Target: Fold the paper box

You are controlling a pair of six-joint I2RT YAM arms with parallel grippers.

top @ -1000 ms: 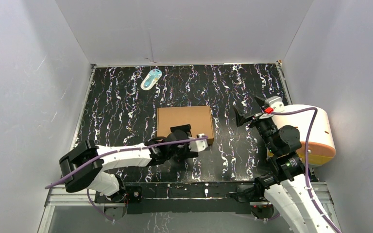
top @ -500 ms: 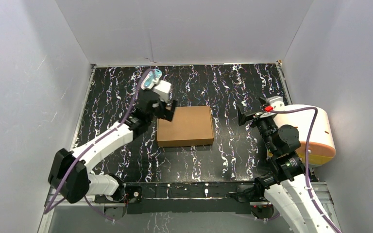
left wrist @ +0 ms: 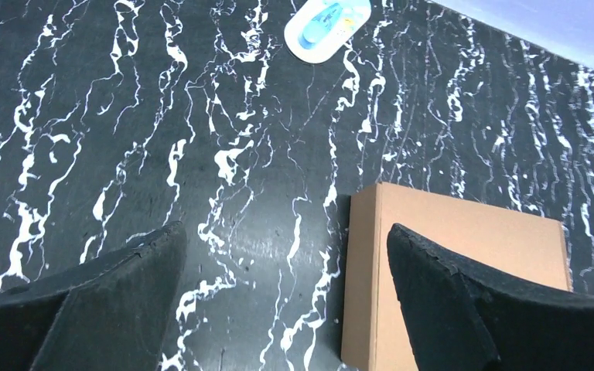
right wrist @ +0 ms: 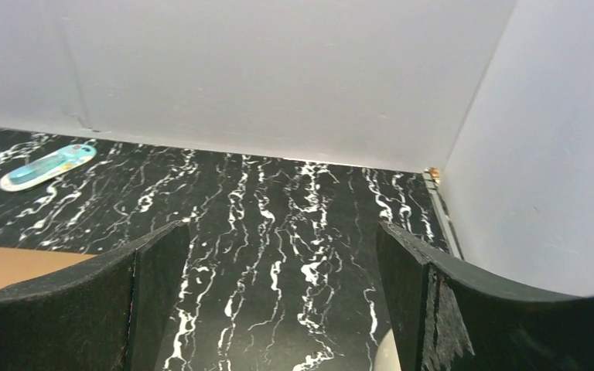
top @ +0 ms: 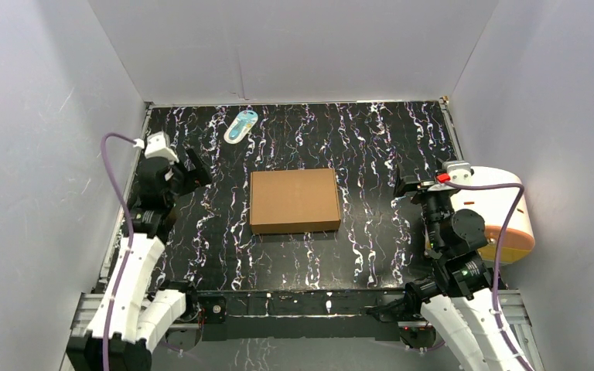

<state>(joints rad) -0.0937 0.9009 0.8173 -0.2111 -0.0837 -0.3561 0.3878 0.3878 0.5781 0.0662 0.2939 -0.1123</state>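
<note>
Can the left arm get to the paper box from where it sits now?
Probably yes. The left tool, open and empty, hangs off to the left of the paper box, and nothing lies between them but tabletop.

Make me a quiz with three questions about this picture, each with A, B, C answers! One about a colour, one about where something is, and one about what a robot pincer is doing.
1. What colour is the paper box?
A white
B brown
C blue

2. Where on the table does the white-and-blue oval thing lie?
A on top of the box
B at the near edge
C at the far edge, beyond the box

3. How is the left pincer?
A shut on the box
B open, holding nothing
C shut on the oval thing

Answers:
1 B, the top camera shows plain brown cardboard.
2 C, it lies at the far edge, apart from the box.
3 B, its fingers stand wide apart with only table between them.
</note>
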